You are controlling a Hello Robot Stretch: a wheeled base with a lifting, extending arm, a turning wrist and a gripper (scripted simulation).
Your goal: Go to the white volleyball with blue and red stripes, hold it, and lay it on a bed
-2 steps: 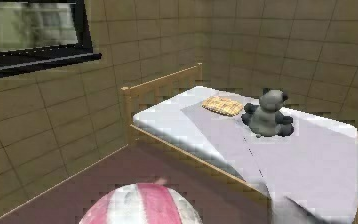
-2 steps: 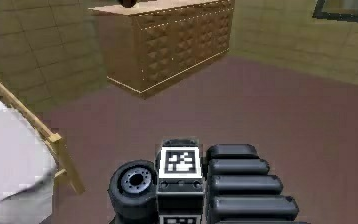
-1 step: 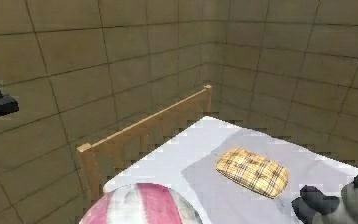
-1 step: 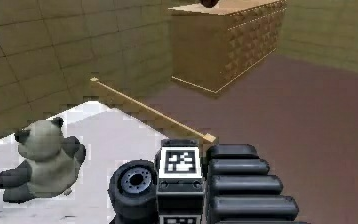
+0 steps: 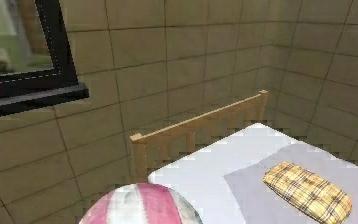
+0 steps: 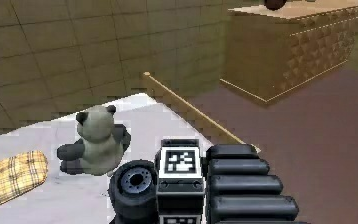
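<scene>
Count on inspection: one bed (image 5: 217, 168), one plaid pillow (image 5: 307, 190), one panda toy (image 6: 99, 140) just beyond the pincer (image 6: 134, 190), one striped ball (image 5: 140, 205), one window (image 5: 22, 45), one wooden dresser (image 6: 297, 50) well beyond the pincer, one dark item (image 6: 275, 5) atop it.

The walls (image 5: 187, 60) are tan tile, the bed (image 5: 202, 175) white with a pale wood frame, the pillow (image 5: 307, 190) yellow plaid, the panda toy (image 6: 97, 140) greyish white and black, the ball (image 5: 142, 205) striped white and pinkish red.
</scene>
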